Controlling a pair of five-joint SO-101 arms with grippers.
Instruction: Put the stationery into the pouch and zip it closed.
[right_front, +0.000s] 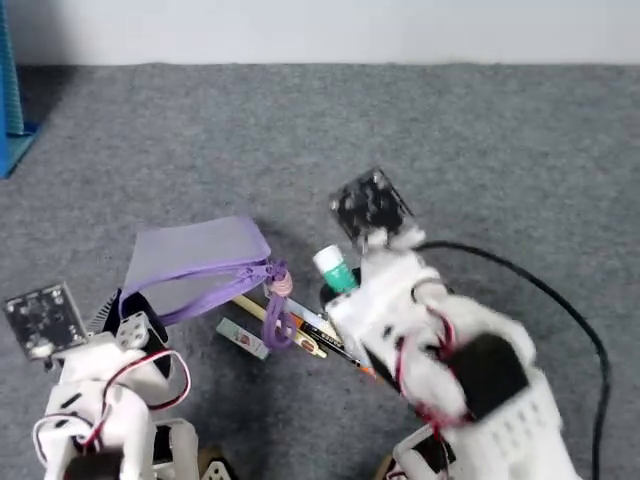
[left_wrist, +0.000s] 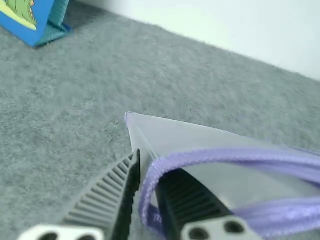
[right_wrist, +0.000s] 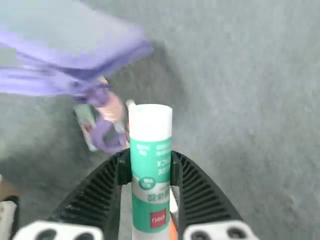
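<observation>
A lilac pouch (right_front: 195, 258) with a purple zipper is held up off the grey carpet, its mouth facing the arms. My left gripper (left_wrist: 146, 197) is shut on the pouch's zipper edge (left_wrist: 165, 165) at its near corner. A green and white glue stick (right_wrist: 149, 160) stands between the fingers of my right gripper (right_wrist: 148, 167), which is shut on it, a little to the right of the pouch's zipper pull (right_front: 279, 283). The glue stick (right_front: 335, 269) shows beside the right arm in the high view. Pens (right_front: 300, 325) and a small eraser (right_front: 242, 337) lie on the carpet by the pouch's mouth.
A blue box (right_front: 12, 90) stands at the far left edge. A black cable (right_front: 560, 300) runs along the right side of the right arm. A white wall bounds the carpet at the back.
</observation>
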